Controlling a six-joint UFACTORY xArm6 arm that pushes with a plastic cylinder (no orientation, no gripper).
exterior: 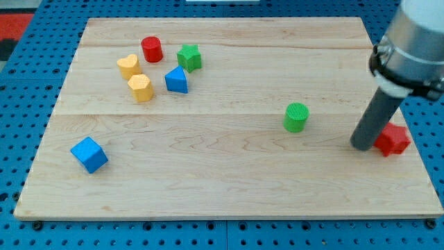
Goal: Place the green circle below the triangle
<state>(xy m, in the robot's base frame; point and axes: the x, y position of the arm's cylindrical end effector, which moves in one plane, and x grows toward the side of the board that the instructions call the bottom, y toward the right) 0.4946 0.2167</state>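
The green circle (296, 117) stands right of the board's centre. The blue triangle (176, 80) lies at the upper left, far to the view's left of the green circle. My tip (361, 146) rests on the board at the right, some way right of and slightly below the green circle, not touching it. The tip is right beside a red block (393, 139), which the rod partly hides.
Near the triangle lie a red cylinder (152, 49), a green star (189, 57), a yellow heart (127, 66) and a yellow hexagon (140, 87). A blue cube (89, 154) sits at the lower left. The wooden board (222, 201) lies on a blue pegboard.
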